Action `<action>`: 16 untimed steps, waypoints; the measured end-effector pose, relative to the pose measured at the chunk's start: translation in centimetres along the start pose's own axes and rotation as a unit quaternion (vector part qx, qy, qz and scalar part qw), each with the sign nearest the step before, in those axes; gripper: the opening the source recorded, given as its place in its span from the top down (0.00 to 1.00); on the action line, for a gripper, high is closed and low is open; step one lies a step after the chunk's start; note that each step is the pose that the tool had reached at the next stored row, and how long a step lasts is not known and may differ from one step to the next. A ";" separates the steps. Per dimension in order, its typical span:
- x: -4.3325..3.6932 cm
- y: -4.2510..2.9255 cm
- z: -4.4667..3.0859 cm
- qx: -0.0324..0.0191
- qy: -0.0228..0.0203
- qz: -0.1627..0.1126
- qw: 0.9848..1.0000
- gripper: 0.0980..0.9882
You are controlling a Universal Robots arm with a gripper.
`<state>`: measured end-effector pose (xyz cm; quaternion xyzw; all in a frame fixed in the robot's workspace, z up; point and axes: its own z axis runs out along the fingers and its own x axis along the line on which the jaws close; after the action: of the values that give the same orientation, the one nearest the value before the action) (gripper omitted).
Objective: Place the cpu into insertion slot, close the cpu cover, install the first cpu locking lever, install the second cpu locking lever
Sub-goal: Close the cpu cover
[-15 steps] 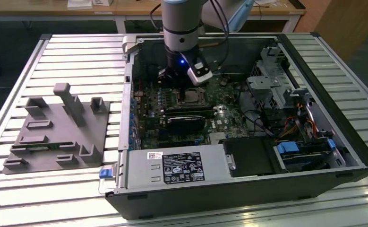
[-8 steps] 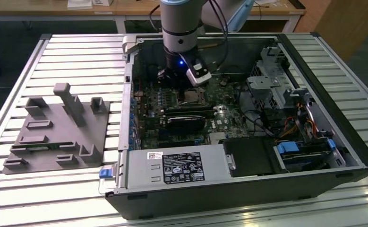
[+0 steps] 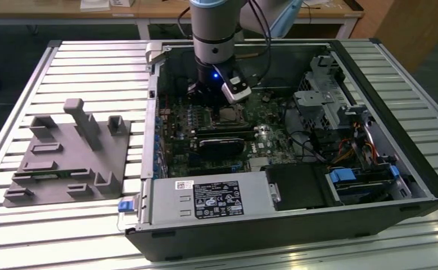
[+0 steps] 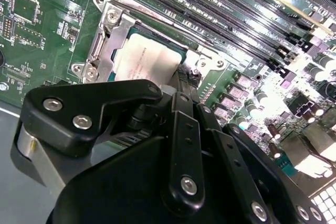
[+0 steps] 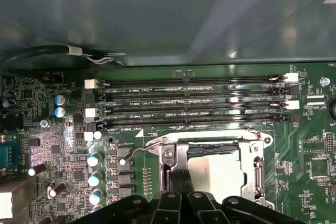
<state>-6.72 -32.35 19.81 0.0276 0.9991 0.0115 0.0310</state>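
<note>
While an open computer case (image 3: 402, 121) lies on a slatted metal table (image 3: 91, 62) in front of a wooden desk (image 3: 166, 12), the gripper (image 4: 185, 77) hangs low over the motherboard (image 5: 310, 169); it is clenched. The cpu (image 5: 215, 174) sits in its socket, framed by the cpu cover (image 5: 257, 163), with the memory slots (image 5: 189, 100) just beside it. A grey fixture plate (image 3: 65, 154) lies near the table's edge at the exterior view's left.

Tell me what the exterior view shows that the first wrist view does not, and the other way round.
The exterior view adds the open computer case on a slatted table, a grey holder block at the exterior view's left, and the arm reaching down into the case. The first wrist view adds four empty memory slots, a thin wire lever beside the socket, and the cover lying around the cpu. Both share the green board, the cpu and the gripper near it.
</note>
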 end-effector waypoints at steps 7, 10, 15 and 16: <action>-0.10 0.01 0.01 0.000 0.000 0.000 1.000 0.99; -0.13 0.02 -0.16 0.000 0.000 0.000 1.000 0.99; -0.17 0.03 -1.07 0.000 0.000 0.000 1.000 0.99; -0.18 0.04 -1.23 0.000 0.000 0.000 1.000 0.99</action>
<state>-6.61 -32.35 21.05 0.0276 0.9991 0.0116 0.0311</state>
